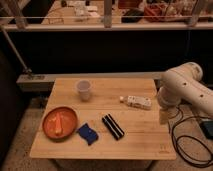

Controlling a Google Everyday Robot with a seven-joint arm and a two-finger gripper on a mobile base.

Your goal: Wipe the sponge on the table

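Observation:
The bright-blue sponge [88, 133] lies on the light wooden table [142, 135] near its front edge, between an orange plate and a black bar. My gripper [164, 117] hangs below the white arm [182, 89] over the table's right edge. It is far to the right of the sponge and does not touch it. Nothing shows in the gripper.
An orange plate [70, 114] with an orange piece on it sits at the front left. A translucent cup [83, 90] stands at the back. A black bar with white stripes [113, 126] lies right of the sponge. A white bottle [137, 102] lies mid-right. Black cables [186, 146] trail on the floor at right.

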